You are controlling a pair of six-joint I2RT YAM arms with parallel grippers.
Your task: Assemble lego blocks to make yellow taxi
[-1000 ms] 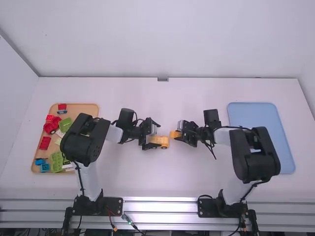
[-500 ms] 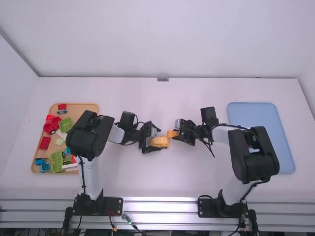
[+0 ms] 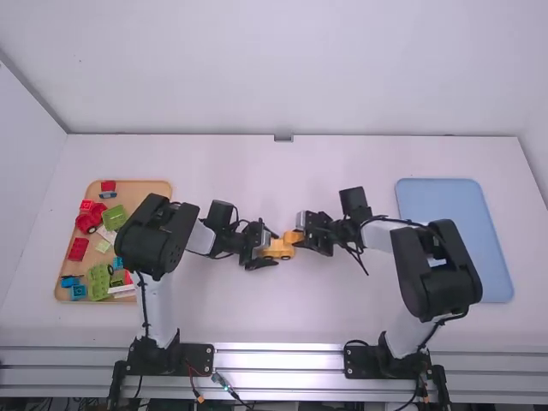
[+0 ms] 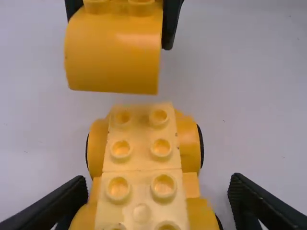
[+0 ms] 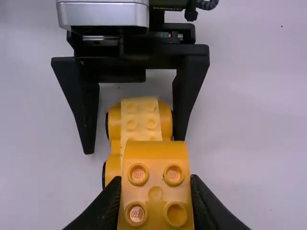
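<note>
In the high view, the yellow wheeled base stands at the table's middle, with my left gripper around it. My right gripper holds a yellow curved block beside the base's far right end. The left wrist view has my left gripper open, a gap on each side of the studded base; the curved block hangs apart from it, above the table. Seen from the right wrist, my right gripper is shut on the block, which hides part of the base.
An orange-brown tray with red, green and blue pieces lies at the left, partly behind the left arm. The light blue tray lies at the right, behind and beside the right arm.
My right gripper has moved left with the curved block, closer to the base and my left gripper. The left arm has shifted only slightly.
</note>
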